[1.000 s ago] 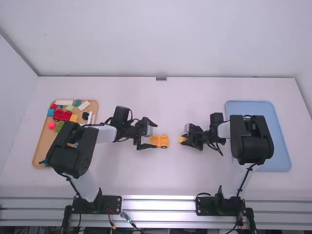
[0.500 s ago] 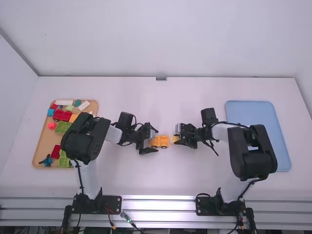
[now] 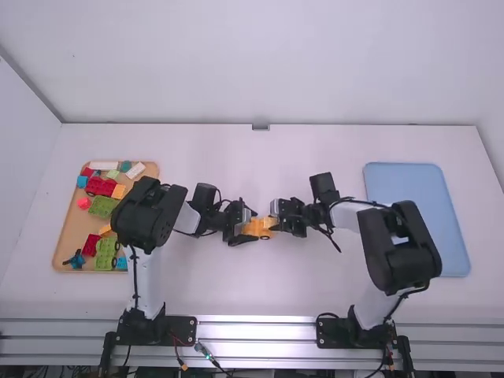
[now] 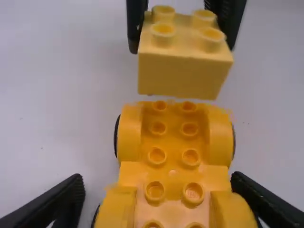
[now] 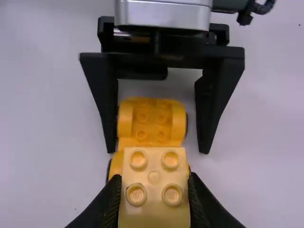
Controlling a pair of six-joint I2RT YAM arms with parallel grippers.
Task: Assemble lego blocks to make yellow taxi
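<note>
"High view?"
"Below the middle, the left gripper stands wide at the yellow car base. The right gripper is just beside it."

"Left wrist view?"
"Car base low in the middle, yellow block at upper centre."

"Right wrist view?"
"The right gripper clamps the block, bottom centre. Above, the left one's jaws are spread, the car base between."

Tiny lettering on block studs, not legible

A plain pale back wall stands beyond the white table, a side wall at left
</note>
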